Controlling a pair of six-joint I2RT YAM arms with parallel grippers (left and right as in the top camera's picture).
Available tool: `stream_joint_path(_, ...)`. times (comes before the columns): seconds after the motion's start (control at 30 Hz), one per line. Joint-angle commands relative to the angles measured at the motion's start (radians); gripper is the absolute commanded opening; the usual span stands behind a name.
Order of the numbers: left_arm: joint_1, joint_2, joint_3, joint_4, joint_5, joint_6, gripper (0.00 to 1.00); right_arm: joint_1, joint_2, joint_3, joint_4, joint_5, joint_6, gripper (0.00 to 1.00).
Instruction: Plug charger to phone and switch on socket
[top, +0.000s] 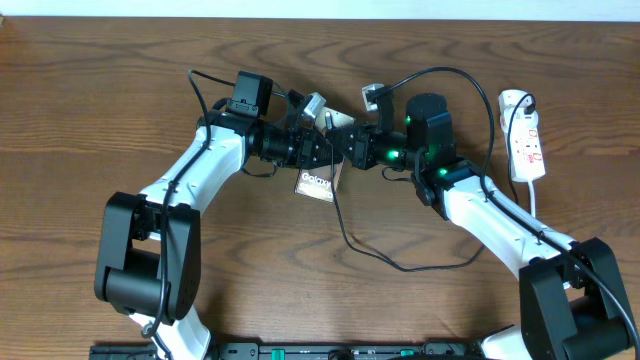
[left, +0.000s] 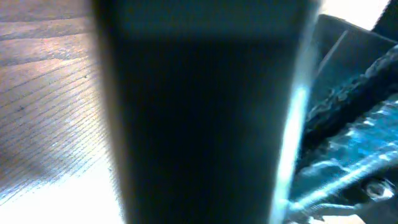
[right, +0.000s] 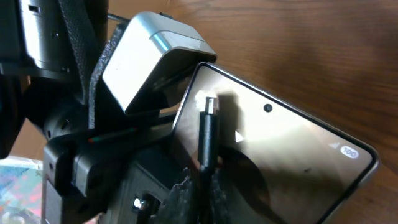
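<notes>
The phone, a dark slab with white lettering, hangs just below the spot where both grippers meet at mid table. My left gripper is shut on it, and the phone's dark body fills the left wrist view and hides the fingers. In the right wrist view the phone's glossy face is turned toward the camera. My right gripper is shut on the charger's black plug, whose silver tip stands in front of that face. The thin charger cable trails down and loops right. The white socket lies at far right.
The left arm's silver wrist camera sits close above the phone's upper edge. A thicker black arm cable arcs over the right arm toward its base. The socket's white cord runs down beside the right arm. The table is brown wood.
</notes>
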Motion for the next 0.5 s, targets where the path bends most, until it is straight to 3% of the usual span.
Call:
stream_joint_path(0.0,-0.018,-0.024,0.008,0.014,0.114,0.042,0.07,0.007,0.006,-0.001,-0.032,-0.020,-0.002,0.01)
stream_joint_path(0.2,-0.003,-0.024,0.008,0.094,0.312,0.091,0.08,-0.077,0.006,-0.001,0.111,-0.318,0.016,0.01)
stream_joint_path(0.33,-0.020,-0.025,0.008,0.181,0.423,0.097,0.07,-0.103,0.006,-0.001,0.114,-0.383,0.088,0.01)
stream_joint_path(0.47,-0.053,-0.025,0.008,0.217,0.421,0.098,0.07,-0.102,0.006,-0.001,0.116,-0.429,0.088,0.01)
